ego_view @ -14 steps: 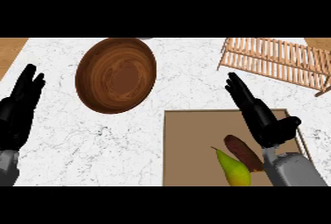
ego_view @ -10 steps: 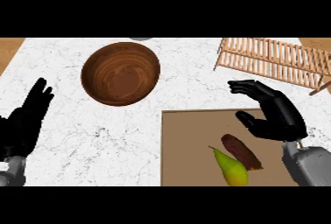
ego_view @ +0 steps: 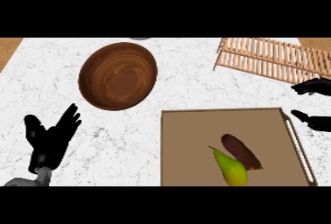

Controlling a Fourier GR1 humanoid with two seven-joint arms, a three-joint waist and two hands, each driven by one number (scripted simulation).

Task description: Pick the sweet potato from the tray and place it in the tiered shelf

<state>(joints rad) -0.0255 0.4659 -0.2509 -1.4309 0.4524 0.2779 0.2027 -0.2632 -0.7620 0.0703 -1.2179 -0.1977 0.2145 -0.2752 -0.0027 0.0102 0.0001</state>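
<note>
From the head view, the sweet potato [ego_view: 241, 151] is lying on the brown tray [ego_view: 194, 144], dark reddish and stubby, touching a green-yellow pear [ego_view: 230, 168] on its left. Plenty of bare tray is showing around them, especially toward the far edge. The right hand [ego_view: 315, 105] is poking in at the right edge, just past the tray's rim, fingers apart and holding nothing. The slatted wooden tiered shelf [ego_view: 271, 57] is sitting at the top right corner. A glossy wooden bowl [ego_view: 118, 75] is sitting on the white marble counter [ego_view: 181, 92]. The left hand [ego_view: 50, 136] is resting lower left, fingers straight and spread.
</note>
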